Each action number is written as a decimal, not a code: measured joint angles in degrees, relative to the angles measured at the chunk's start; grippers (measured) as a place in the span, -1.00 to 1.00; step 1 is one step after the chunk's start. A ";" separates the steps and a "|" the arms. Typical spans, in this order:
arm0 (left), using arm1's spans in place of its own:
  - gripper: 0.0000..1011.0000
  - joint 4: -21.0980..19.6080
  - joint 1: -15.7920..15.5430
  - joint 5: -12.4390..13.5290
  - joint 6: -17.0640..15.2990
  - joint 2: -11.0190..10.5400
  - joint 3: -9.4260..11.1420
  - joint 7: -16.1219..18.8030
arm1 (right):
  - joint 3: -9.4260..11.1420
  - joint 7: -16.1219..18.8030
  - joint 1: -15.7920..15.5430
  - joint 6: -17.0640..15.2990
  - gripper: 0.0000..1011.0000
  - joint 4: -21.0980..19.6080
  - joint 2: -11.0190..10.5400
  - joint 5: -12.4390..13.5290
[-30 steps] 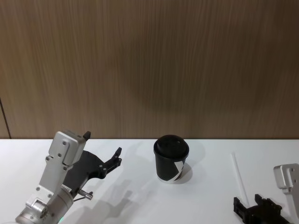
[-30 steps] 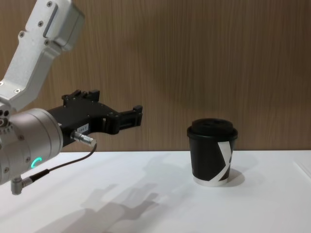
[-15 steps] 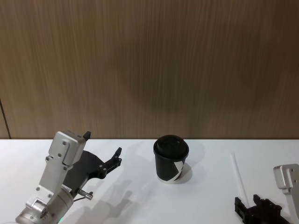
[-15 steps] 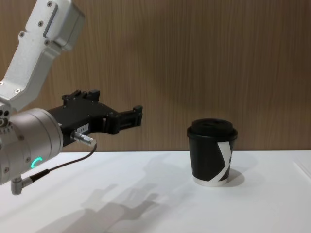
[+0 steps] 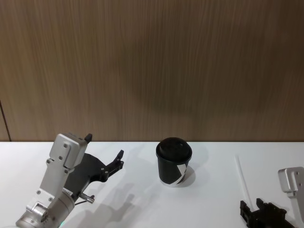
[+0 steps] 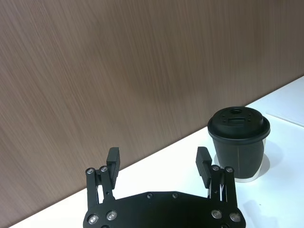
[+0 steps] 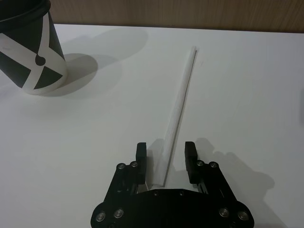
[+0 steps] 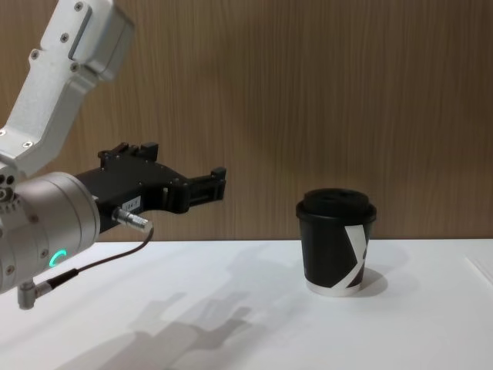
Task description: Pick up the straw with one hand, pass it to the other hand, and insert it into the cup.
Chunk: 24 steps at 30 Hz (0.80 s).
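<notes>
Worktop [image 5: 142, 204]: white and flat. The straw lies flush on it, so there is no room to get under the straw and the fingers will have to come right down to the surface.
Left gripper [image 6: 158, 157]: up off the worktop on the left side, jaws spread wide and empty, aimed towards the cup. It looks well placed for the handover and can wait there.
Cup [image 5: 174, 167]: upright mid-worktop towards the back edge, lid on. It stands well apart from the pickup, so there is little risk of knocking it.
Right gripper [image 7: 165, 151]: low at the front right corner, jaws open with nothing gripped, one finger on each side of the straw's near end. Best to lower straight, keep the straw centred, then close gently so it doesn't roll or squash.
Straw [image 7: 183, 102]: flat near the right edge, running front to back. An end grip should leave plenty of length free for the left gripper to take.
</notes>
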<state>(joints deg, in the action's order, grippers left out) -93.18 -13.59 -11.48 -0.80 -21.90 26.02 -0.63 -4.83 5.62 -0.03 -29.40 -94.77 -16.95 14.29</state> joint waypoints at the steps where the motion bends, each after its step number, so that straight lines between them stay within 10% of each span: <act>1: 0.98 0.00 0.00 0.00 0.00 0.00 0.00 0.00 | 0.00 0.00 0.00 0.00 -0.07 0.00 0.00 0.00; 24: 0.98 0.00 0.00 0.00 0.00 0.00 0.00 0.00 | 0.00 -0.01 0.00 -0.06 -0.37 0.00 0.00 0.00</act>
<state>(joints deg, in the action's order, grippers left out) -93.18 -13.59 -11.48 -0.80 -21.90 26.03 -0.63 -4.83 5.62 -0.03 -29.46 -94.78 -16.95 14.29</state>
